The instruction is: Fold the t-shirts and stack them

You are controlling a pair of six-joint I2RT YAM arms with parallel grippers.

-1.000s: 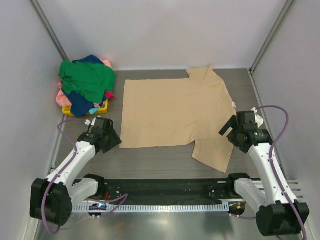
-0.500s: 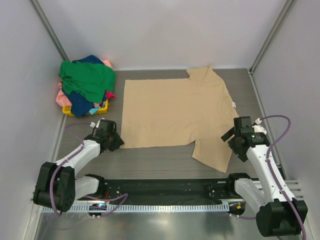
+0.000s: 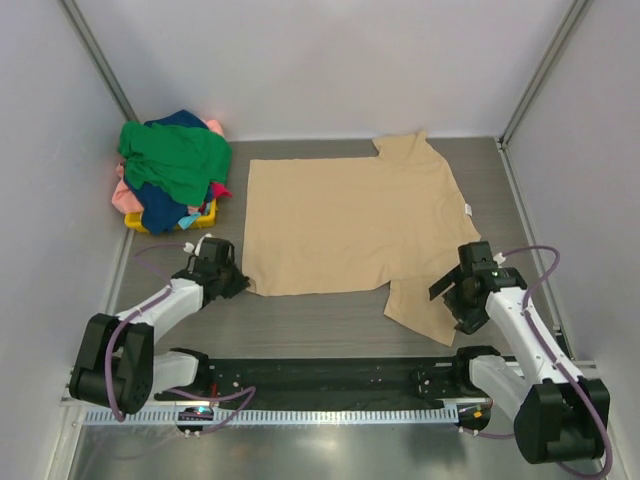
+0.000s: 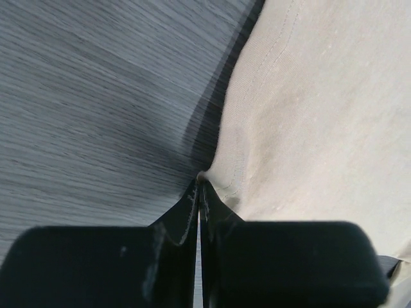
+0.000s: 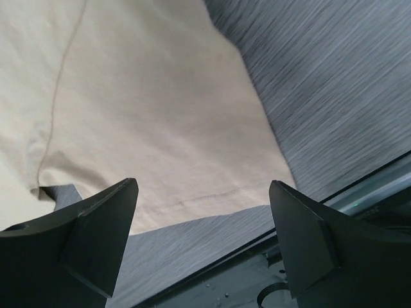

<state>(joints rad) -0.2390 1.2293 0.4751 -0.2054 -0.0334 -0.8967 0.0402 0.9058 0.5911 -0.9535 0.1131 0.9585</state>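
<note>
A tan t-shirt lies spread flat on the grey table, one sleeve pointing toward the near edge. My left gripper is low at its near-left hem corner. The left wrist view shows that gripper shut, with the edge of the tan cloth pinched at the tips. My right gripper hovers over the near sleeve. In the right wrist view it stands open, the sleeve and its hem below, nothing between the fingers. More t-shirts, green, navy and pink, are heaped at the back left.
The heap sits in a small yellow basket against the left wall. Grey walls close the table on three sides. A black rail with the arm bases runs along the near edge, close under the right gripper.
The left gripper slid to the shirt's near-left hem corner and shut on it. The right arm drew back toward the near edge and left, over the sleeve.
</note>
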